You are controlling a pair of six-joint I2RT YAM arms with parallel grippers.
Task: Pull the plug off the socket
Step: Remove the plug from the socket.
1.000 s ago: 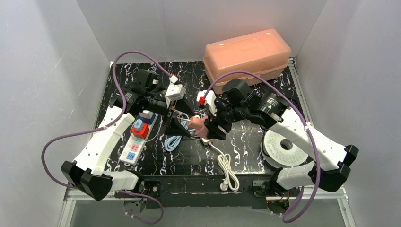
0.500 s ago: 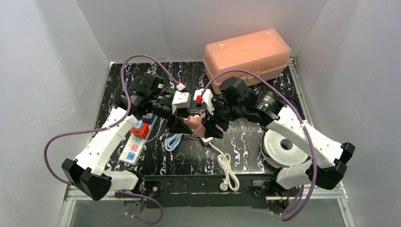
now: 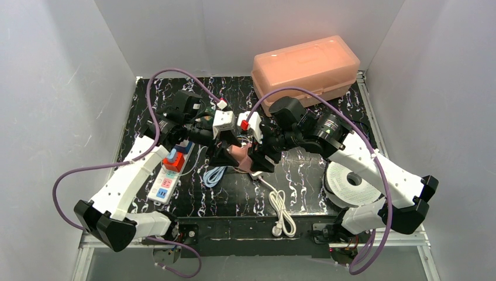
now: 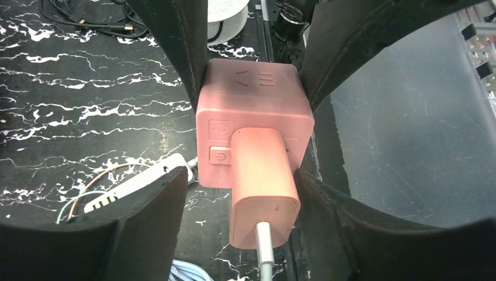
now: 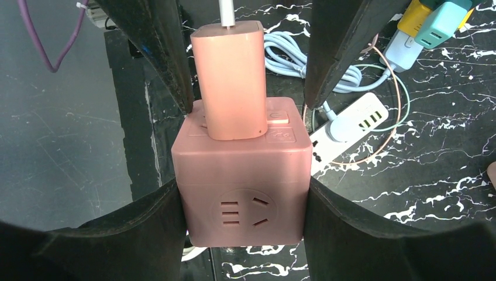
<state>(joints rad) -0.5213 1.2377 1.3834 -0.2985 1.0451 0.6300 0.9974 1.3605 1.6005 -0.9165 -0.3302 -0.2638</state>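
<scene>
A pink cube socket is held above the black mat, with a pink plug pushed into its side. My right gripper is shut on the cube, its jaws pressing both side faces. The plug points away from it, a white cable at its end. My left gripper is open around the plug. Its right finger sits against the plug, and a gap remains at its left finger. The cube lies just beyond the fingertips.
A white power strip with red and blue adapters lies at the left. A coiled blue cable and a white cable lie below the grippers. An orange lidded box stands at the back right, a white spool at the right.
My left arm has moved slightly right beside the cube, and its fingers now straddle the plug. My right gripper has shifted slightly left with the cube.
</scene>
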